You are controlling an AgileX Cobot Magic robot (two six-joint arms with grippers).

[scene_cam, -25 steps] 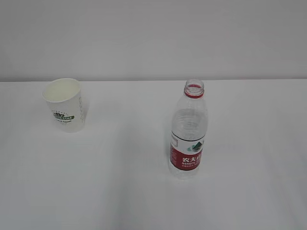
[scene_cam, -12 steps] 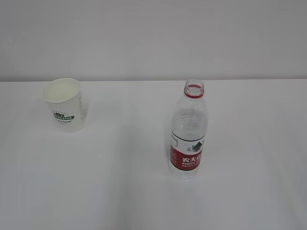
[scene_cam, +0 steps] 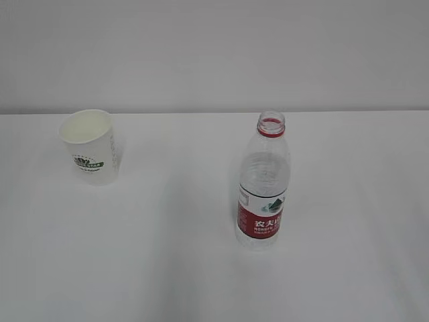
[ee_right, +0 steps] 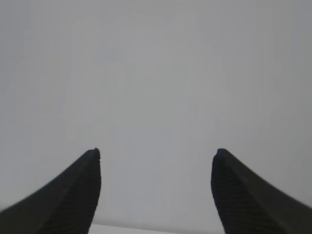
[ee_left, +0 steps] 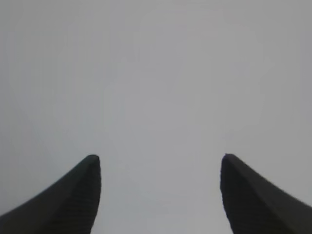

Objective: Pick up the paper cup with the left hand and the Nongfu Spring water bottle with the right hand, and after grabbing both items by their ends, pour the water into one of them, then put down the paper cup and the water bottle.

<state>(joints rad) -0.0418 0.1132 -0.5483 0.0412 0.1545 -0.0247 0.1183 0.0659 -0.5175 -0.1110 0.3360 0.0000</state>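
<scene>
With the paper cup (scene_cam: 91, 145) near the desk's (scene_cam: 167, 268) far left edge and the uncapped water bottle (scene_cam: 263, 184) mid-desk, well apart, each likely suits its own arm; the left gripper (ee_left: 158, 195) and right gripper (ee_right: 156, 187) are spread wide, empty.

White tabletop (scene_cam: 167, 268), plain pale grey wall (scene_cam: 214, 54) behind

1. The cup (scene_cam: 91, 146) is matt white paper, with a dotted texture down its side and a printed dark green logo.
2. The bottle (scene_cam: 263, 184) is clear, glossy plastic with ribbed walls, a red plastic neck ring and a smooth red-and-white label.
3. The counter (scene_cam: 167, 255) is smooth, matt white.
4. The left gripper (ee_left: 160, 195) and the right gripper (ee_right: 156, 190) have matt black fingers with fine ridged inner faces.
</scene>
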